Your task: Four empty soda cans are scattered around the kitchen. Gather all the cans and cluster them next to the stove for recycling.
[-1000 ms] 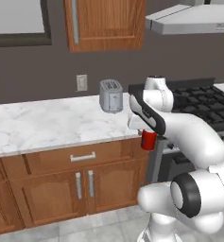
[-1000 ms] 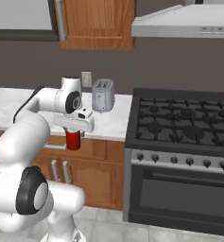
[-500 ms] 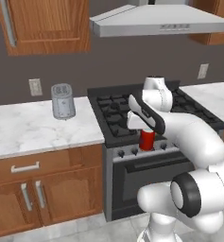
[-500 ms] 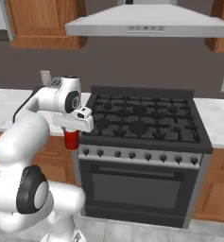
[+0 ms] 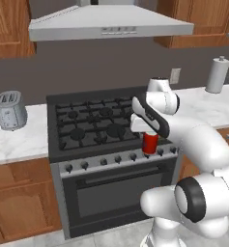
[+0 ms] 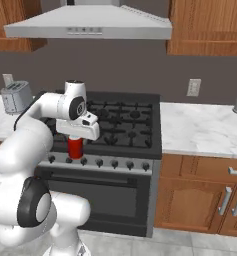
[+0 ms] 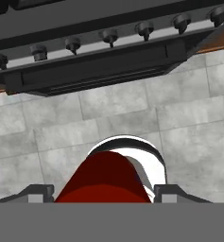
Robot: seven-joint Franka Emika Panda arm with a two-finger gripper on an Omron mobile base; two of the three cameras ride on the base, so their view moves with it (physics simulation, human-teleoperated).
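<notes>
My gripper (image 5: 149, 136) is shut on one red soda can (image 5: 150, 144), which hangs upright below the hand. It sits in the air just in front of the stove (image 5: 87, 126), level with the knob row. From the right base view the same soda can (image 6: 75, 148) hangs under the gripper (image 6: 76, 141) before the stove's (image 6: 132, 122) left front edge. Looking down the hand, the soda can (image 7: 106, 179) sits between the two fingertips (image 7: 35, 191), with the floor below and the stove's knob row (image 7: 108, 35) above.
A toaster (image 5: 9, 111) stands on the marble counter left of the stove. Right of the stove runs more marble counter (image 6: 205, 131) with a white paper towel roll (image 5: 216, 75) at the back. A steel hood (image 5: 106, 26) hangs overhead, and wooden cabinets sit below.
The whole picture has shifted: the base has driven right, from the counter with the toaster to the front of the stove. The can stays in the gripper.
</notes>
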